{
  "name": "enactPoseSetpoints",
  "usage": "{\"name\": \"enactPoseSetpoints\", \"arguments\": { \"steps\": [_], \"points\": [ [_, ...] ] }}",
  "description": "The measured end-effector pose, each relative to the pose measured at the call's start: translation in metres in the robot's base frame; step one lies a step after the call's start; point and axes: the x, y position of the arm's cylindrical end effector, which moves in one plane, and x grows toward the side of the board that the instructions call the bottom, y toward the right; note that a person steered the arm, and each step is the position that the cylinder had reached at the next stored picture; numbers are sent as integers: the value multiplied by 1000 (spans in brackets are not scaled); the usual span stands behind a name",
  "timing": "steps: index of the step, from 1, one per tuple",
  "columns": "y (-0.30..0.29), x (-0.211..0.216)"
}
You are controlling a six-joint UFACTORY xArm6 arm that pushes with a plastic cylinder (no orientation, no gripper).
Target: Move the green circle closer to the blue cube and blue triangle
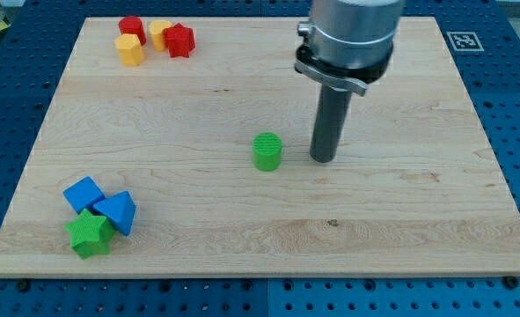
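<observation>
The green circle (267, 151) stands near the middle of the wooden board. My tip (322, 159) rests on the board just to the view's right of it, a small gap apart. The blue cube (84, 194) and the blue triangle (116, 211) sit together near the board's bottom left corner, far to the view's left of the green circle and lower.
A green star (90, 233) touches the blue cube and blue triangle from below. At the top left lie a red cylinder (132, 28), a yellow block (130, 49), another yellow block (159, 33) and a red star (179, 40). The board's edge (242, 277) runs along the bottom.
</observation>
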Motion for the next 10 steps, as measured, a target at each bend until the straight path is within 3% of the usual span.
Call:
{"name": "enactPoseSetpoints", "arguments": {
  "steps": [5,10],
  "points": [
    [-127,-1],
    [-192,40]
  ]
}}
